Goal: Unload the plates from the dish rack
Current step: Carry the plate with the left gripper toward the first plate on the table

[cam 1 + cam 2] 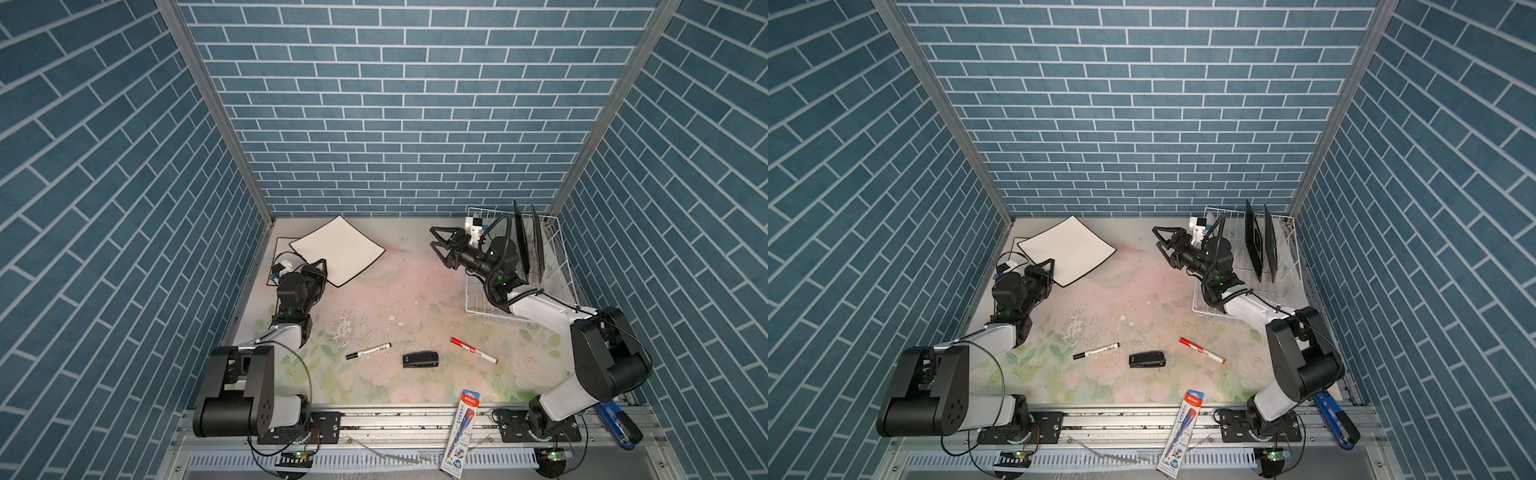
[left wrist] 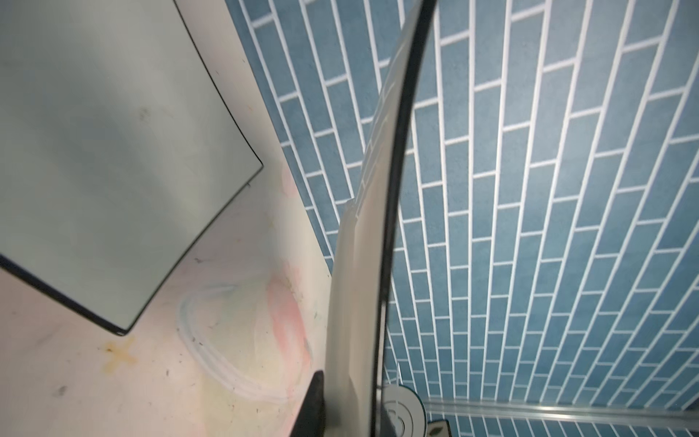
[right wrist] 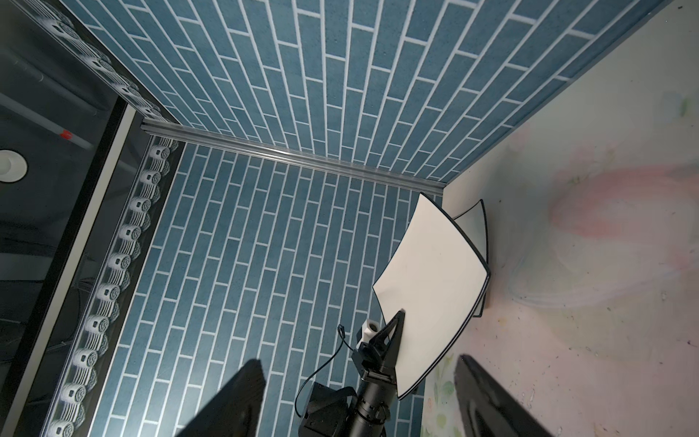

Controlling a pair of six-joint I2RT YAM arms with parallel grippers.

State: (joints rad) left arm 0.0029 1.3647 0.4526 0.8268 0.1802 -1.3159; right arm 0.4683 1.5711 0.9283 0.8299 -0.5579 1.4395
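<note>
- In both top views, the dish rack (image 1: pixel 557 266) sits at the tabletop's far right corner with two black plates (image 1: pixel 528 245) standing upright on edge between its tines, at the end of the rack nearest the back wall; the rest of the rack looks empty, though the right arm hides part of it.
- Also in a top view, the white plate (image 1: pixel 1069 249) is tilted above the far left part of the tabletop, and the left gripper (image 1: pixel 1044 272) has its fingers pinched on the middle of its front-left side. A black-lined edge of another plate shows beneath it.
- The right gripper (image 1: pixel 442 249) hovers beside the rack, toward the middle of the tabletop, fingers spread and holding nothing.
- Left wrist view: the held plate's rim (image 2: pixel 382 227) runs edge-on from the fingers (image 2: pixel 316 405), while a second white plate (image 2: pixel 113 151) lies flat on the tabletop (image 2: pixel 151 378) below.
- Right wrist view: both white plates show near the far left corner, the upper one gripped by the left arm.
- Judged from this, at least two plates are out and one is about to be set down; two black ones remain to unload. Any further plates cannot be seen.
</note>
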